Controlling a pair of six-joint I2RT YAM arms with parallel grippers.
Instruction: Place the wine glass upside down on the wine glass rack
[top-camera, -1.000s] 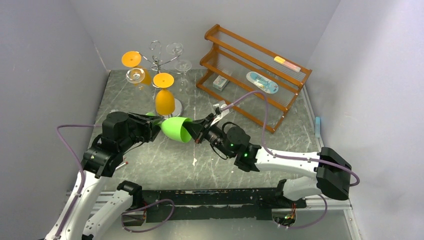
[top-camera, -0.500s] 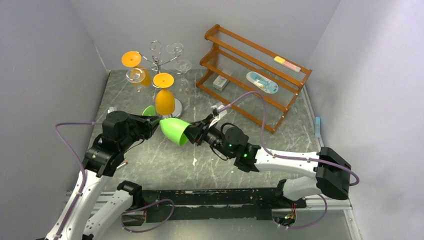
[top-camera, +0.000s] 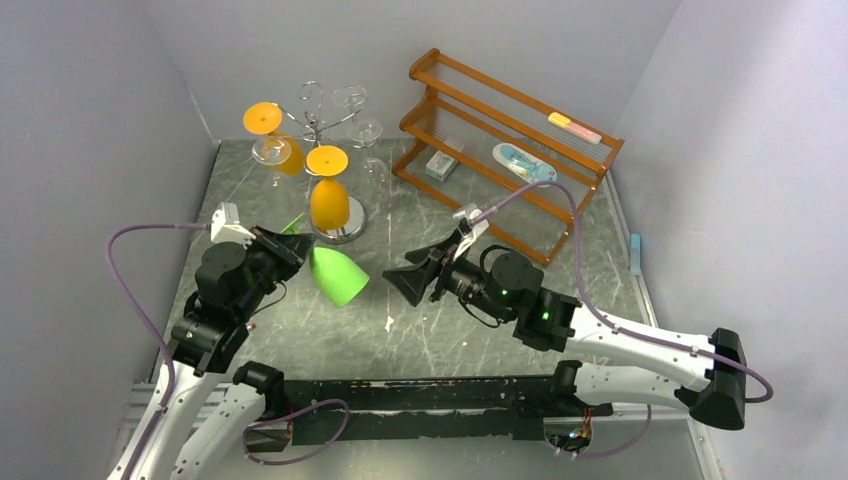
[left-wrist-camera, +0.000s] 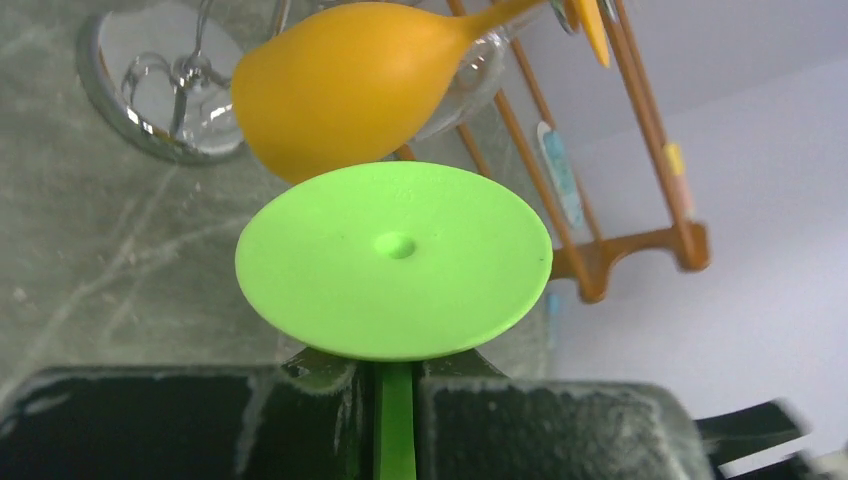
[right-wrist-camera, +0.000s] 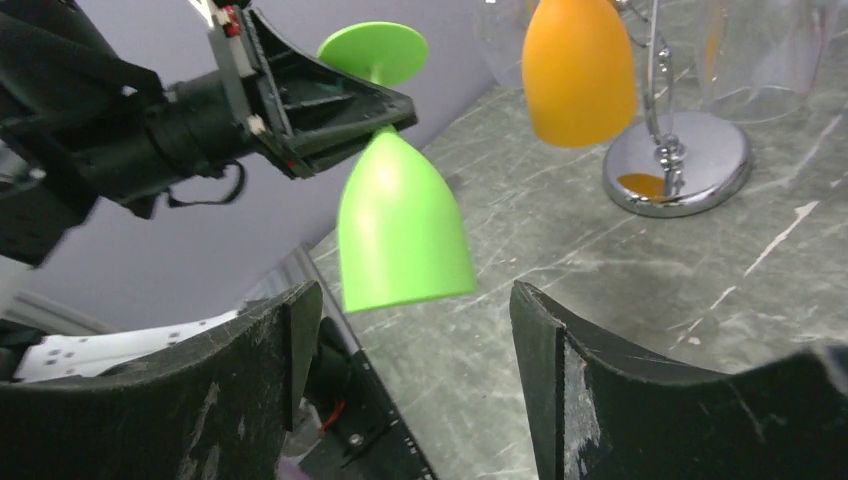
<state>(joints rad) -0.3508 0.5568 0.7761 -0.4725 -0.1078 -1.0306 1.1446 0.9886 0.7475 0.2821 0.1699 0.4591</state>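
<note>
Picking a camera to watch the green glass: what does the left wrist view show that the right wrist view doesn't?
Left wrist only: the wooden shelf. Right wrist only: the green wine glass bowl, mouth downward. Both: that glass, the left gripper shut on its stem, the open right gripper, clear of the glass, an orange glass, and the round base of the wine glass rack.

right jaws: opened, backed off green wine glass (top-camera: 338, 275) | left jaws: clamped stem

Robotics lab test cell. Plain grey walls (top-camera: 90, 120) box in a marbled bench (top-camera: 400, 345). Black mounting rail (top-camera: 430, 392) at near edge.
</note>
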